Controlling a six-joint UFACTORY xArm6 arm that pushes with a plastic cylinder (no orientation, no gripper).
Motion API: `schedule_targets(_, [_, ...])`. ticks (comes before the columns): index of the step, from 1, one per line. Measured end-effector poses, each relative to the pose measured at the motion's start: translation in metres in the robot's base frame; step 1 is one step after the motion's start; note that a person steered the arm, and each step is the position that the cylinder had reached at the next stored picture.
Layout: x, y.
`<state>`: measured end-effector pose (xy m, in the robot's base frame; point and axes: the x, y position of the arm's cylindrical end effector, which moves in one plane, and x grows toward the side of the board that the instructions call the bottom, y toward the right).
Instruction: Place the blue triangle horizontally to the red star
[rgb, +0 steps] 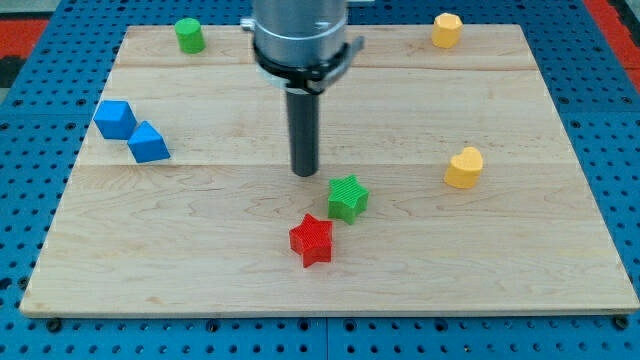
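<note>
The red star (311, 240) lies on the wooden board (200, 250) a little below the view's middle. The blue triangle (148, 143) lies at the view's left, touching or nearly touching a blue cube (115, 119) up and to its left. My tip (305, 172) is near the board's middle, just above the red star and up-left of a green star (348, 197). It touches no block and is far to the right of the blue triangle.
A green cylinder (189, 35) stands at the top left. A yellow block (446, 30) stands at the top right, and another yellow block (464, 168) at the right middle. The board sits on a blue pegboard surface (30, 100).
</note>
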<state>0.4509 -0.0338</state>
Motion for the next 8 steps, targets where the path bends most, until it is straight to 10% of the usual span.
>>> schedule_targets(2, [0.028,0.100])
schedule_targets(4, [0.044,0.012])
schedule_targets(7, [0.084,0.152])
schedule_targets(8, [0.088,0.096])
